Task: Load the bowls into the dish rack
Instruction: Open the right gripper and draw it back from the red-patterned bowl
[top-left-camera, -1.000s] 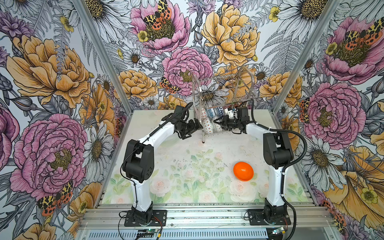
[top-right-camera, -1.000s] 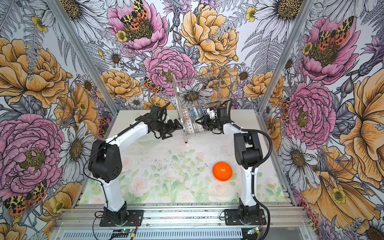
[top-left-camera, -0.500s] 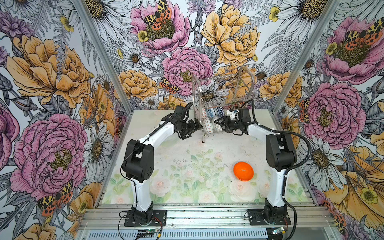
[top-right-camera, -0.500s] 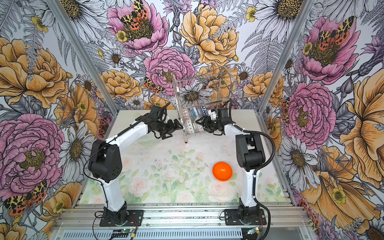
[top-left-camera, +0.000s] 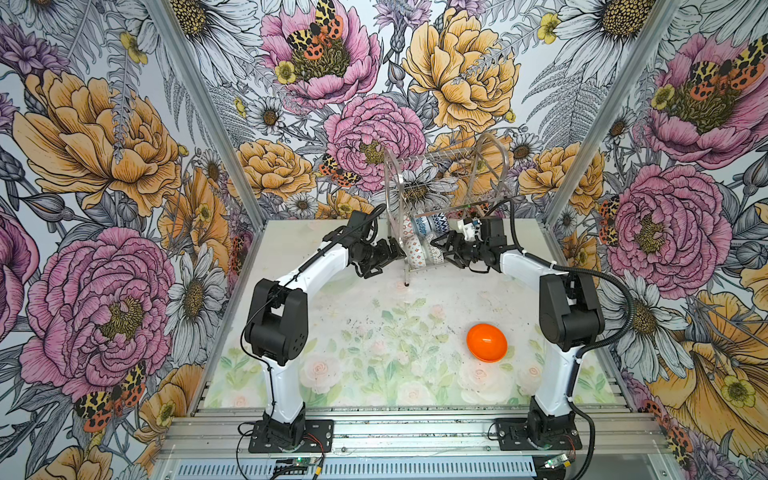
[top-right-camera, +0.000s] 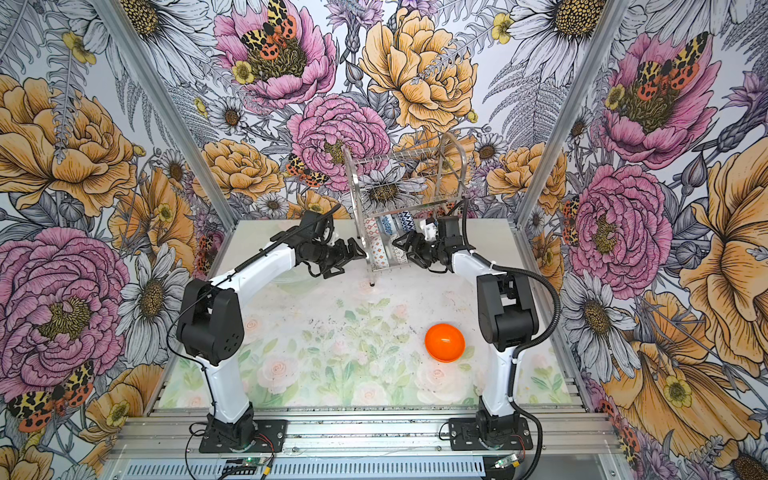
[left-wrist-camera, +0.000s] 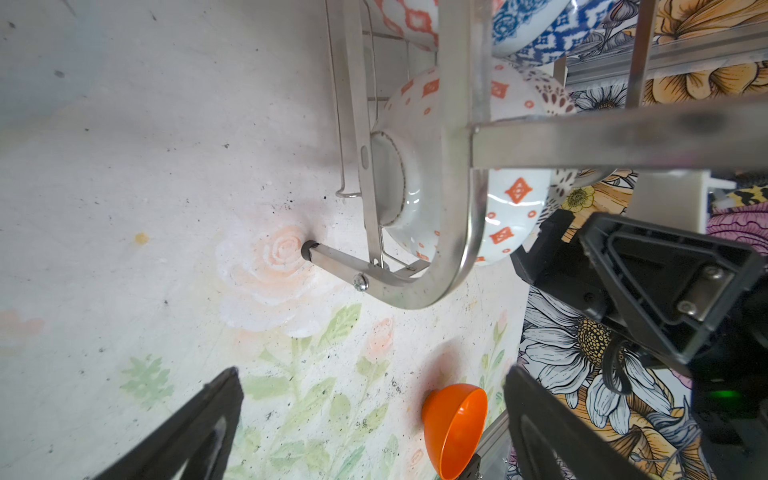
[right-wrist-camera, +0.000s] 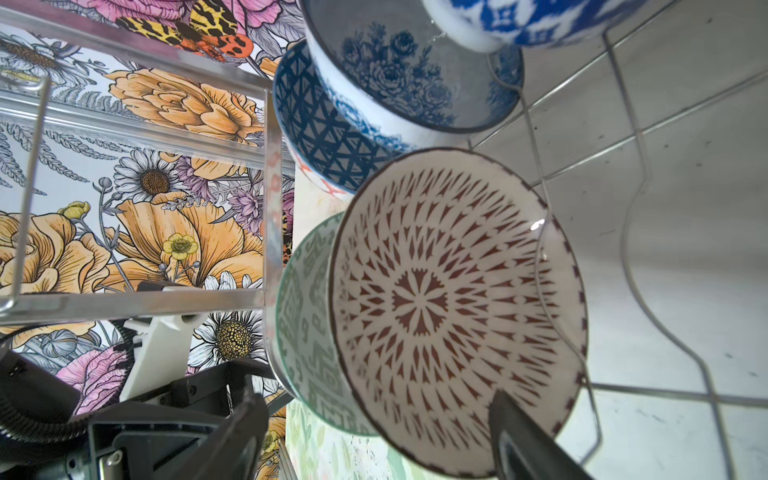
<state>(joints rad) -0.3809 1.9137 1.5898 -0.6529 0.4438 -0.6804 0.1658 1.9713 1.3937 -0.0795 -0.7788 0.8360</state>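
orange bowl (top-left-camera: 486, 343) on floral tabletop (top-left-camera: 374, 316), flowered walls (top-left-camera: 104, 166)

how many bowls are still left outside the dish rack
1: the plain orange bowl lies on the table, near the right arm's base, well clear of the dish rack. Another could be hidden behind the rack.

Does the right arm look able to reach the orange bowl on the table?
Probably yes. The orange bowl sits alone on bare table beside the right arm, nothing lying between it and the right end effector, which is open at the dish rack.
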